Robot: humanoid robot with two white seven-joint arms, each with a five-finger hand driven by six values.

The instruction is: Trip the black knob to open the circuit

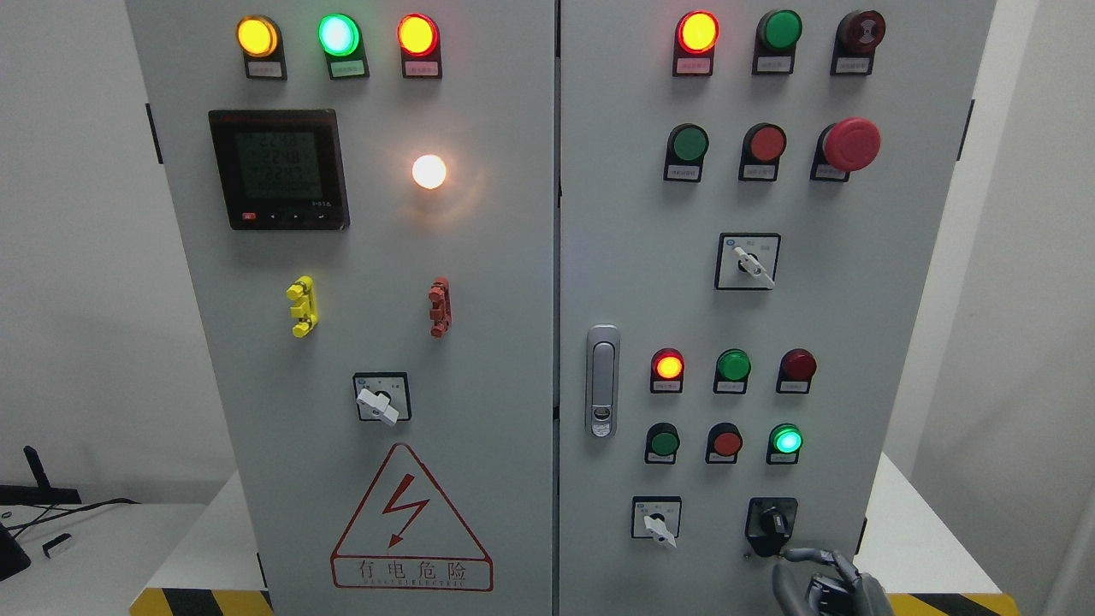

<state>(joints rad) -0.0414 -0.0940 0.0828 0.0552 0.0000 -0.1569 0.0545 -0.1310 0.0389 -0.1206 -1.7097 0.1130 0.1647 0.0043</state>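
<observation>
The black knob (771, 523) sits at the lower right of the grey cabinet's right door (633, 257), its handle pointing down and to the right. My right hand (823, 579) comes in at the bottom right, just below the knob. One finger (802, 554) stretches left towards the knob's lower edge; whether it touches is unclear. The hand holds nothing. My left hand is out of view.
A white selector switch (659, 524) is left of the black knob. Above are lit and unlit lamps and buttons, with a green lit lamp (785, 441) directly over the knob. A door latch (602, 381) is at the door's left edge. A red mushroom button (850, 144) sticks out at upper right.
</observation>
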